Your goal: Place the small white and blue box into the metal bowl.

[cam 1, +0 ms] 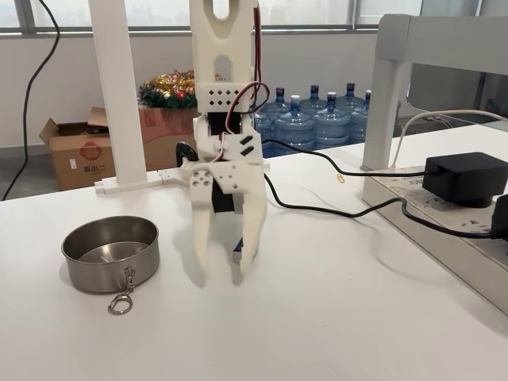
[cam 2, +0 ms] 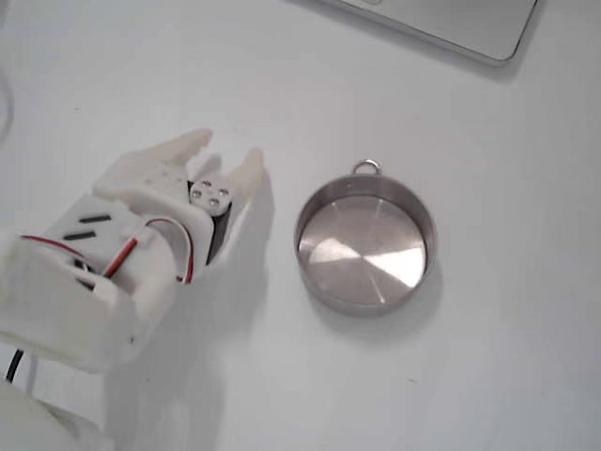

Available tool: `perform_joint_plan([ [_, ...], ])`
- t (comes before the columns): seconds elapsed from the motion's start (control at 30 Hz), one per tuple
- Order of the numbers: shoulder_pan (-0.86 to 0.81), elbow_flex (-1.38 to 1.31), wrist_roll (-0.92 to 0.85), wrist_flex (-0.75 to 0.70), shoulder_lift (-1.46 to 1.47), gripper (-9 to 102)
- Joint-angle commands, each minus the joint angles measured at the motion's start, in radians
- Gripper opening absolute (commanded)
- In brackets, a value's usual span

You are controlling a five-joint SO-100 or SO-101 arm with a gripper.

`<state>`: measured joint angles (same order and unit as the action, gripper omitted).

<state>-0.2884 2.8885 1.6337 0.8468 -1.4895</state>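
In a fixed view the white gripper (cam 1: 222, 276) points down at a shallow slant with its tips at the table and its jaws apart. The small white and blue box (cam 1: 236, 251) shows as a sliver of blue between the fingers, close against the right finger (cam 1: 248, 254). The metal bowl (cam 1: 111, 274) stands empty on the table to the gripper's left, its chain and clip (cam 1: 121, 302) hanging over the front. From above, the gripper (cam 2: 222, 154) stands left of the bowl (cam 2: 324, 197), and the arm hides the box. Nothing lies in the bowl.
A black cable (cam 1: 317, 208) runs behind the arm to a black adapter (cam 1: 464, 178) on a power strip at the right. A white post (cam 1: 119, 95) rises behind the bowl. A grey flat device (cam 2: 451, 23) lies at the top edge seen from above.
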Motion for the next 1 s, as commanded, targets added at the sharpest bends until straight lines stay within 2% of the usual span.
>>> perform_joint_plan([
  [0.0,0.006,0.041,0.011,0.014,-0.061,21],
  [0.23,0.023,0.138,0.011,0.012,-0.129,21],
  [0.4,0.074,0.153,0.014,0.012,-0.127,27],
  [0.6,0.146,0.16,0.129,0.012,-0.127,31],
  [0.97,0.143,0.209,0.15,0.012,-0.126,33],
])
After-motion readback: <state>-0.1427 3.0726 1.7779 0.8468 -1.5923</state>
